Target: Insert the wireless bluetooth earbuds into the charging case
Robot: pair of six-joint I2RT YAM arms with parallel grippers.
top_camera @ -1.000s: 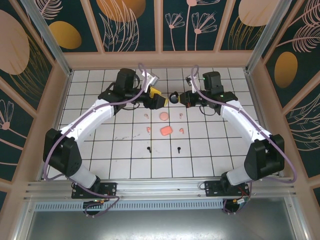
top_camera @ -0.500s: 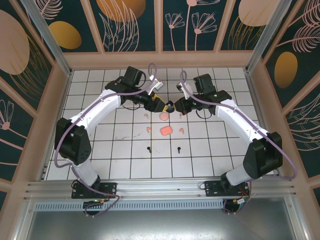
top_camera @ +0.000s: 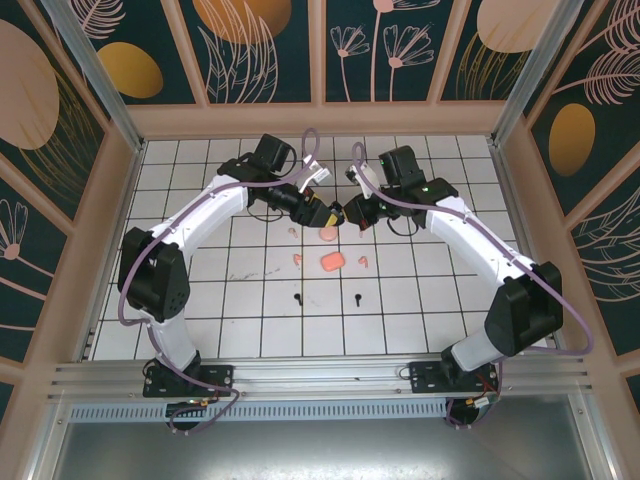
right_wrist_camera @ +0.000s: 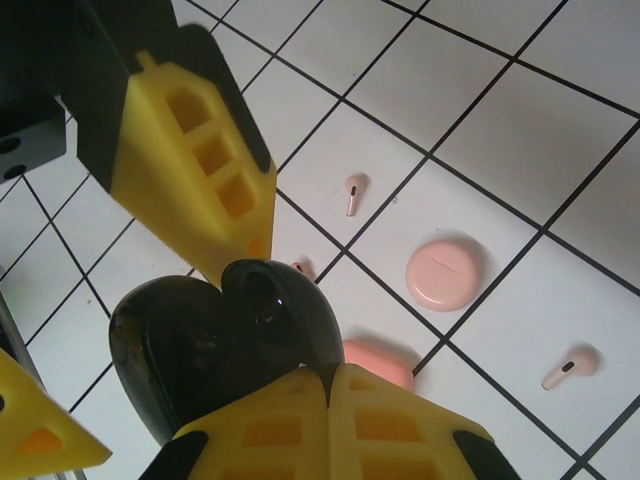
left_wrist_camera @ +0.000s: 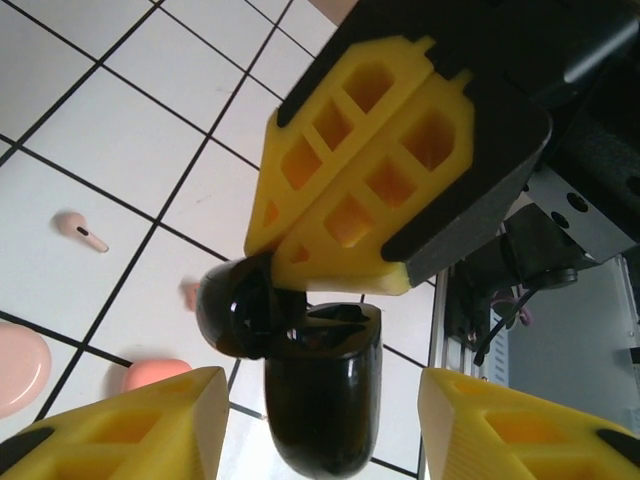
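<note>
- Right hand [right_wrist_camera: 328, 378] pinches the open black case [right_wrist_camera: 225, 335], seemingly by its edge; it could slip onto the tabletop [right_wrist_camera: 560, 95].
- Left hand [left_wrist_camera: 318, 392], spread around it, could knock it loose.

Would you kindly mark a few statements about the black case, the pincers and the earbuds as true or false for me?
1. The right pincer grips the black charging case. True.
2. The black charging case is closed. False: its lid stands open.
3. The left pincer is clamped on a pink earbud. False: its fingers stand apart, one on either side of the black charging case.
4. Two black earbuds lie on the tiles nearer the arm bases than the coral case. True.
</note>
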